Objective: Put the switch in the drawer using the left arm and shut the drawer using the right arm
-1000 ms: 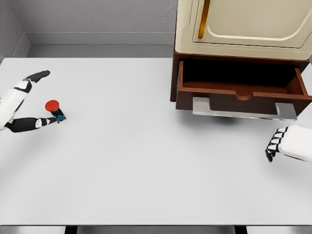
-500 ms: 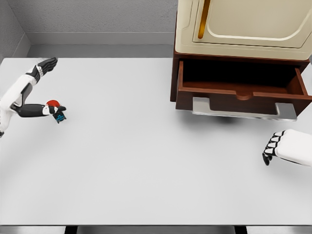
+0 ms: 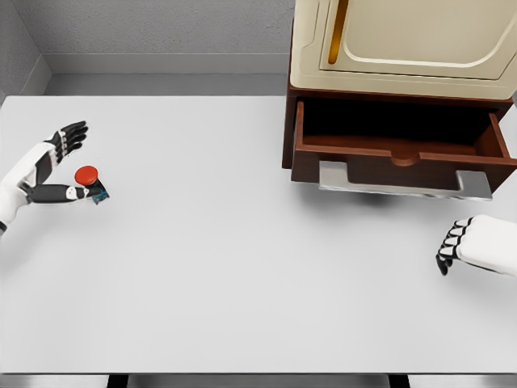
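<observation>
Sitting at nine o'clock on the surface (image 3: 210, 242), the switch (image 3: 89, 179) is lying between the left hand's (image 3: 44, 174) spread fingers; the right hand (image 3: 468, 242) is curling, holding nothing; the drawer (image 3: 400, 145) is gaping.

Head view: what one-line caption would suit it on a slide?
Left robot hand open around the red switch; drawer open, right robot hand waiting.

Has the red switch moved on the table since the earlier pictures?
No. The switch sits at the same spot relative to the table's left edge; only the left hand shifted around it.
</observation>
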### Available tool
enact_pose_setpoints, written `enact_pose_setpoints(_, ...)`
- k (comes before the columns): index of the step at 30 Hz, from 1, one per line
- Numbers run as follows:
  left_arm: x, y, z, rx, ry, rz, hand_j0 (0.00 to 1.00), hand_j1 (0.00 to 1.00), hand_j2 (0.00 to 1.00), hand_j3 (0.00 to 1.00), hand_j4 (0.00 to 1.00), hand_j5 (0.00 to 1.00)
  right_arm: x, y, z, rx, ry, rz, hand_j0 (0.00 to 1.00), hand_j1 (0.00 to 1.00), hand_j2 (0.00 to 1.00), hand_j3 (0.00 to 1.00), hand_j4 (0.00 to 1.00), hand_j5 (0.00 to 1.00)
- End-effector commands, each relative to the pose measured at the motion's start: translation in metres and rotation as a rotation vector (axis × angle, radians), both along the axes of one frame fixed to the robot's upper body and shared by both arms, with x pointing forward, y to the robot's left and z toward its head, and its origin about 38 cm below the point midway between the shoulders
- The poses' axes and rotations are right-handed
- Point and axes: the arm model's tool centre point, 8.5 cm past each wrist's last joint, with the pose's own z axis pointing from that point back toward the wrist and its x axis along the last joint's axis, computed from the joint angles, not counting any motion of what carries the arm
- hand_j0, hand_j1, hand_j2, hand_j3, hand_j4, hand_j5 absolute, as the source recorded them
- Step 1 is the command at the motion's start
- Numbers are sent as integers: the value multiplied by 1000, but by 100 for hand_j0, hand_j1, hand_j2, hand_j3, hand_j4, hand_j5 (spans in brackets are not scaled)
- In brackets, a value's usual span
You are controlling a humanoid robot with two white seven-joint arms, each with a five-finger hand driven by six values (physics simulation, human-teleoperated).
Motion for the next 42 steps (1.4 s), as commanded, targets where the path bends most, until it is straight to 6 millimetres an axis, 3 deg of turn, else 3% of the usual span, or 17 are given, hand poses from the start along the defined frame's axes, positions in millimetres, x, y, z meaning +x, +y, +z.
enact_pose_setpoints(1,-2,4,-20,-31,47,36,100,100,100,100,100,100,0,0,1,3,1,-3,35,35,35,35,35,35)
enact_pose_setpoints(14,-3,-10,-46,-26,93,36,100,100,100,100,100,100,0,0,1,3,1,-1,35,35,35,35,35,35)
enact_pose_setpoints(30,5,-14,-48,-93,71,73,100,100,100,100,100,100,1,0,2,3,-2,-1,34,34,34,34,34,34)
enact_pose_setpoints(32,5,-13,-48,-92,71,74,93,93,93,93,93,93,1,0,2,3,-4,-1,33,33,33,33,33,33)
enact_pose_setpoints(42,0,-2,-49,-83,62,93,93,93,93,93,93,93,1,0,2,3,-2,-1,33,33,33,33,33,33)
